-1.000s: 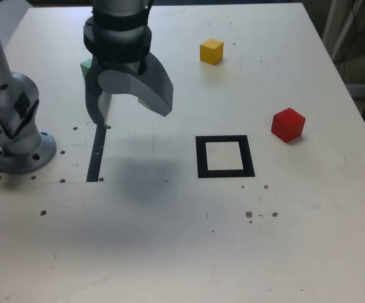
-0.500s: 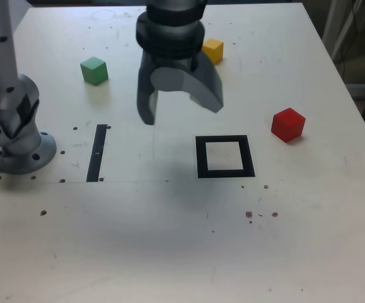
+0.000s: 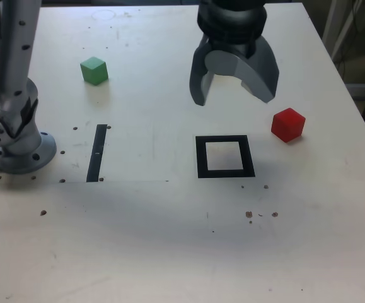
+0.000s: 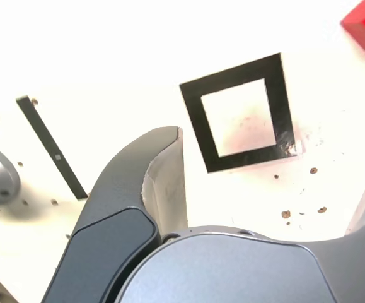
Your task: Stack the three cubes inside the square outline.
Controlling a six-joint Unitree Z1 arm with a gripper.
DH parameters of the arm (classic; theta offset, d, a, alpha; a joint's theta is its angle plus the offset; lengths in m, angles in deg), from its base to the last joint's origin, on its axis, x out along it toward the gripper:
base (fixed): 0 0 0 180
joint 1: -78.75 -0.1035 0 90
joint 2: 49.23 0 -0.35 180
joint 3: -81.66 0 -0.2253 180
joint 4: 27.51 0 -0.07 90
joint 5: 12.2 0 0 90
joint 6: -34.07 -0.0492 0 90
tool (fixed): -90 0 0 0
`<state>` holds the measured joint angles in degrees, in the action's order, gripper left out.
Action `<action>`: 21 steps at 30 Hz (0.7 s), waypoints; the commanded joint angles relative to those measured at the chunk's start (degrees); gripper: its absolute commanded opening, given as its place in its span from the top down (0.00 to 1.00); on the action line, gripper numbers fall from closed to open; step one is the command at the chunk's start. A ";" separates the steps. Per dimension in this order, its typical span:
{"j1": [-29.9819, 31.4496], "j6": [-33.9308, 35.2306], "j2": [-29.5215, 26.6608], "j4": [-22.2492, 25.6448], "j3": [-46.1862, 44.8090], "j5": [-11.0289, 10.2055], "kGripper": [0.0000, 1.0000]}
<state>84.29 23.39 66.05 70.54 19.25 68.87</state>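
your end effector hangs above the tabletop with its jaws spread wide and nothing between them, above the square outline and a little toward the exterior view's left of the red cube. that red cube looks like the nearest pick, so treat the step in hand as an approach to it. bring the jaws over it so they straddle two opposite flat faces, not the corners (the cube sits slightly turned relative to the outline, so rotate the wrist to match), then come straight down before closing. a skewed grip would likely twist it and spoil the placement later.

the red cube is a small matte block, plain on every face, resting on the tabletop just beside the outline, on the exterior view's right and apart from it. the green cube sits well away at the exterior view's far left. the yellow one is not visible now, probably hidden behind the arm. the outline is a thick black frame with a pale centre, empty, with no cube in it yet.
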 commanded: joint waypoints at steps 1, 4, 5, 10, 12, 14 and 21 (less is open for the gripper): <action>-0.09 -1.63 1.06 0.11 1.16 -0.52 0.00; -0.09 -6.31 3.25 0.93 4.39 -1.55 0.00; -0.09 -7.88 4.05 1.40 5.59 -1.94 0.00; -0.43 -15.68 7.80 3.57 11.61 -4.77 0.00; -0.51 -17.59 8.44 3.64 12.99 -5.69 0.00; -0.57 -19.81 9.29 3.63 14.75 -6.78 0.00; -1.23 -26.43 13.59 3.10 18.95 -7.99 0.00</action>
<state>83.28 -2.35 79.01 73.79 37.67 61.02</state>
